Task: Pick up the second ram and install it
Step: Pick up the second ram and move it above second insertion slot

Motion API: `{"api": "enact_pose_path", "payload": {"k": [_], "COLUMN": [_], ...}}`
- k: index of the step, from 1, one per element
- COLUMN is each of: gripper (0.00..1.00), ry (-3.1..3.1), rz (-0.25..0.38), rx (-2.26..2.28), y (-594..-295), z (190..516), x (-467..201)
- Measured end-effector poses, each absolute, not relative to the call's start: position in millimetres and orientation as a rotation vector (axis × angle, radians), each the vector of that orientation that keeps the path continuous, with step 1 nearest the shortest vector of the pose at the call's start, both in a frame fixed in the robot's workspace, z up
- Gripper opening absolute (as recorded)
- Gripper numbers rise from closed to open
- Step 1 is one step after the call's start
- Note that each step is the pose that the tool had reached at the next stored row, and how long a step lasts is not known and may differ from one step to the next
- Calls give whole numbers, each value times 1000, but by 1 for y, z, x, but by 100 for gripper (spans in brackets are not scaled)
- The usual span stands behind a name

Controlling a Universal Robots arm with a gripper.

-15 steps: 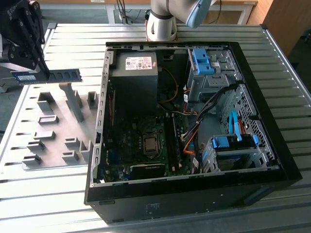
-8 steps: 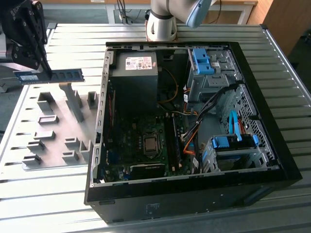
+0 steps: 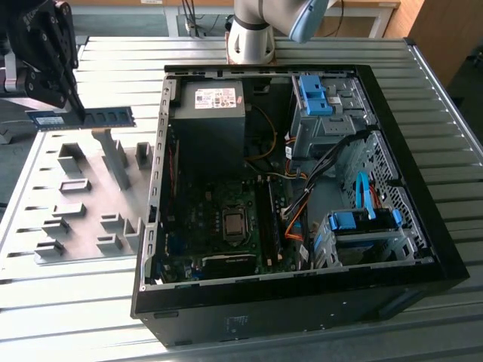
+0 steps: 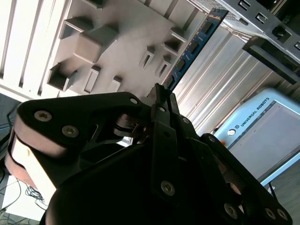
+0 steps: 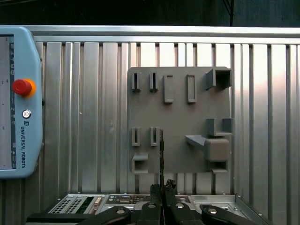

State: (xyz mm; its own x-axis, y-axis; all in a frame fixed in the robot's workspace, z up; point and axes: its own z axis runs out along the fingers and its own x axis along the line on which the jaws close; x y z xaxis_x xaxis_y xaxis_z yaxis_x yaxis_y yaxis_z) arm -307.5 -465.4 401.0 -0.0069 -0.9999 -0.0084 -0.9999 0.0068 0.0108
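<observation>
**Second ram (image 3: 106, 117) clamped in the gripper (image 3: 76, 114) above the holder tray (image 3: 90, 204)**

The second ram stands on its long edge and lies level, at about 10 o'clock in the exterior view. From the power supply (image 3: 211, 121) it sits at 9 o'clock. In the second wrist view the second ram (image 4: 192, 47) runs straight out from the gripper (image 4: 161, 92), with its row of dark chips facing the camera. In the first wrist view the second ram (image 5: 161, 154) is edge-on, a thin dark line above the gripper (image 5: 163, 184).

The jaws are drawn narrow and closed on the stick. They grip it part-way along, and the longer free part reaches toward 3 o'clock in the exterior view.

Beneath it the grey holder tray lies flat on the ribbed metal table (image 3: 445, 113), at 9 o'clock in the exterior view, with its blocks and slots upward. A tall grey upright (image 3: 113, 154) rises just under the stick's free end. Whether the two touch cannot be told.

At 3 o'clock from the tray stands the open computer case (image 3: 317, 302). Inside it, the power supply is toward 11 o'clock and the processor socket (image 3: 234, 224) toward 8 o'clock. Blue clips (image 3: 313, 94) sit at 1 o'clock and again at 4 o'clock. The arm base (image 3: 253, 38) rises beyond the case at 12 o'clock.

In both wrist views a pale blue teach pendant (image 5: 18, 117) lies on the table near the tray.
</observation>
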Motion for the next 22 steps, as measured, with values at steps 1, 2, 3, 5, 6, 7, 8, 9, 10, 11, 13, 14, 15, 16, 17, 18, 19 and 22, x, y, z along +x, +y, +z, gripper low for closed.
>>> {"api": "enact_pose_path", "payload": {"k": [1, 2, 3, 5, 6, 7, 8, 9, 10, 11, 13, 14, 15, 16, 17, 18, 19, 22], "gripper": [14, 14, 14, 14, 14, 14, 14, 14, 14, 14, 14, 14, 14, 14, 14, 14, 14, 14], "ry": [-2228, -2228, -2228, -2228, -2228, -2228, -2228, -2228, -2228, -2228, -2228, -2228, -2228, -2228, -2228, -2228, -2228, -2228], "rz": [-21, -21, -21, -21, -21, -21, -21, -21, -21, -21, -21, -21, -21, -21, -21, -21, -21, -21], "rx": [2213, 2213, 2213, 2213, 2213, 2213, 2213, 2213, 2213, 2213, 2213, 2213, 2213, 2213, 2213, 2213, 2213, 2213], "y": [-465, -465, -465, -465, -465, -465, -465, -465, -465, -465, -465, -465, -465, -465, -465, -465, -465, -465], "z": [401, 401, 401, 401, 401, 401, 401, 401, 401, 401, 401, 401, 401, 401, 401, 401, 401, 401], "x": [-307, -306, -306, -305, -304, -304, -303, -303, -303, -302, -301, -301, -300, -299, -298, -298, -297, -295]}}
